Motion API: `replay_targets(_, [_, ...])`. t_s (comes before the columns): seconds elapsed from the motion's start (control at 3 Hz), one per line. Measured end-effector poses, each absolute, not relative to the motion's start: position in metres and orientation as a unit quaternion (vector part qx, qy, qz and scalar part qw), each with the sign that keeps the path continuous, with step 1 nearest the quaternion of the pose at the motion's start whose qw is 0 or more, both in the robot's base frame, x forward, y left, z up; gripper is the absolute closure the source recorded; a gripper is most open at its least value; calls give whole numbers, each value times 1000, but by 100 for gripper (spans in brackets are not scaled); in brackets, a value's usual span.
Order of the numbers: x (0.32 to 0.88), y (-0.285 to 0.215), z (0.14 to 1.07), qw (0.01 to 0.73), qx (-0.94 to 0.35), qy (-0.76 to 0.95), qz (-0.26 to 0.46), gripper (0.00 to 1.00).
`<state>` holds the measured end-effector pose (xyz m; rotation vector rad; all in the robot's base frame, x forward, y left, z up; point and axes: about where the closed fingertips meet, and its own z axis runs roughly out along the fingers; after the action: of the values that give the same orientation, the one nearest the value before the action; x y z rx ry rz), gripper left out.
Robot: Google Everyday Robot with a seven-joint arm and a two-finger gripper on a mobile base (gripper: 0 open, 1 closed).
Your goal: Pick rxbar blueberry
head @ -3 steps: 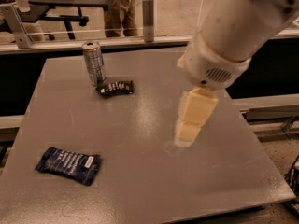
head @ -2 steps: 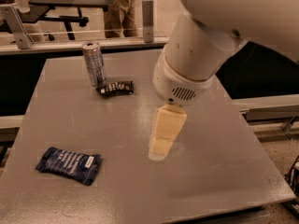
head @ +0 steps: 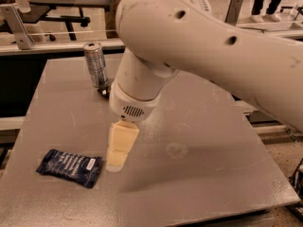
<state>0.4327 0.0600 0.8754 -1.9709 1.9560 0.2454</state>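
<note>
The rxbar blueberry [head: 70, 167] is a flat dark navy wrapper with white print and a small white label. It lies on the grey table [head: 203, 126] near the front left. My gripper [head: 116, 163] hangs from the big white arm [head: 199, 46] just right of the wrapper's right end, its cream tip low over the table. It holds nothing that I can see.
A silver can [head: 96, 64] stands at the back left of the table. A small black wrapper [head: 103, 91] lies beside it, mostly hidden behind the arm. Railings and furniture stand beyond the table's far edge.
The arm has swung left and toward the front, bringing the gripper from mid-table to right beside the navy wrapper. The arm now covers most of the black wrapper.
</note>
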Motion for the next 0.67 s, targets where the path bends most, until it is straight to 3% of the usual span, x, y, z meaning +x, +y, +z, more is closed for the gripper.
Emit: replay_targets(0.67, [420, 121, 846, 166, -713, 669, 125, 0])
